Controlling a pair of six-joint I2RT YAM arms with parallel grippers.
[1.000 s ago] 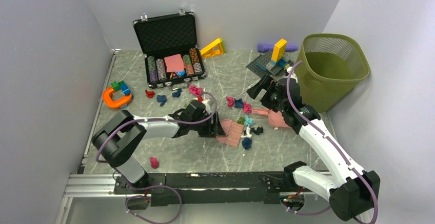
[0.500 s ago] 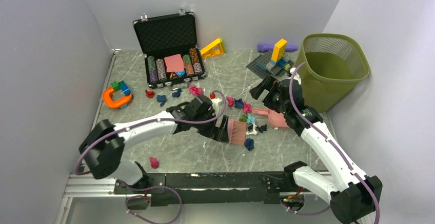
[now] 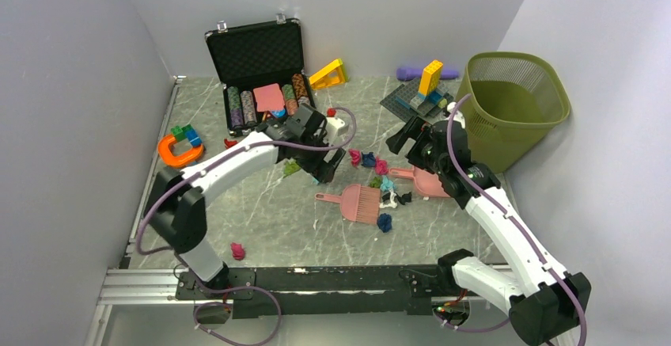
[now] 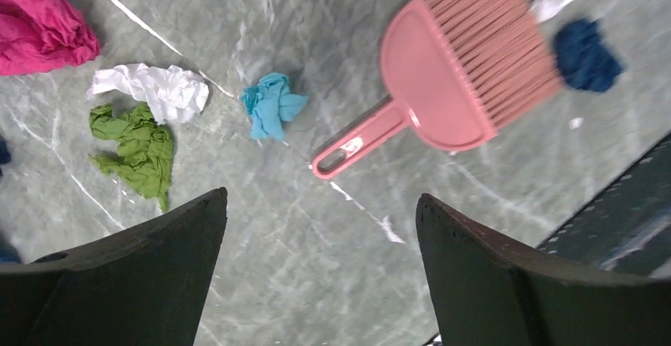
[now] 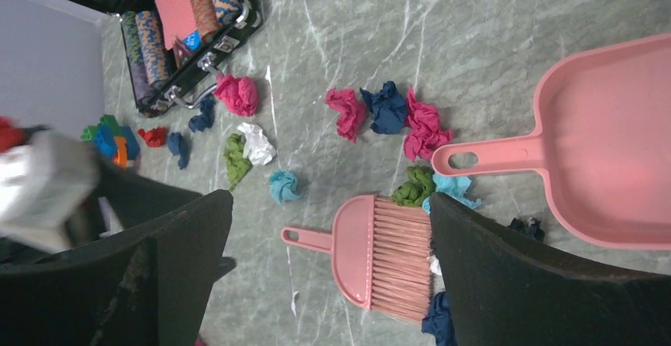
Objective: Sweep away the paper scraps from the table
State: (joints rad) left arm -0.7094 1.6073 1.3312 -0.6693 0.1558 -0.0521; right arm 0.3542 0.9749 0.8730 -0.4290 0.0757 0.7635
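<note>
At frame centre the left gripper (image 3: 328,164) hung over the table (image 3: 269,223), its jaws spread wide and empty. The pink brush (image 3: 360,203) lay flat just below it, touched by neither arm. Right of centre, the right gripper (image 3: 400,135) was equally wide apart and empty, just above the pink dustpan (image 3: 428,182). Most paper scraps (image 3: 381,181) clustered between brush and dustpan, and one magenta wad (image 3: 236,250) sat alone at lower left.

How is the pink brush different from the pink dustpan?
The brush has a row of bristles; the dustpan is a smooth open scoop. The dustpan is broader than the brush. Paper scraps lie against the brush's bristles; the dustpan holds none that show. Both are pink, lie flat on the table, with a hole in each handle.
</note>
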